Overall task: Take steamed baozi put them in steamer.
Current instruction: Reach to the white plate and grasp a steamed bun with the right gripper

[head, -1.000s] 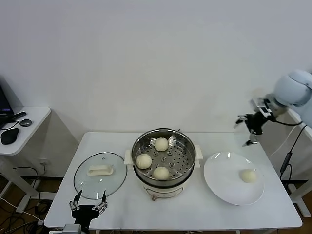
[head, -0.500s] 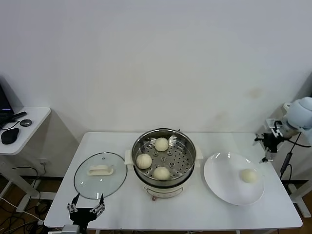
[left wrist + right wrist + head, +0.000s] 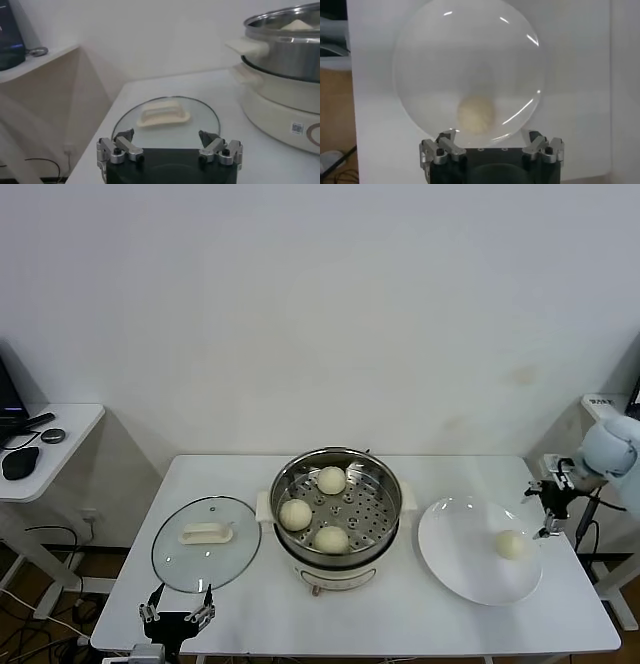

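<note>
At the right edge of the bench, the right gripper (image 3: 548, 509) has dropped down beside the plate (image 3: 450, 559), jaws spread, just by the last bun (image 3: 510, 544). Three buns (image 3: 331, 480) sit in the steamer (image 3: 335, 529). The left gripper (image 3: 177, 609) waits, jaws spread, at the front-left corner.

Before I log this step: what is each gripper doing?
Left gripper: open, empty, near the lid.
Right gripper: open, empty, above the plate's bun.
</note>
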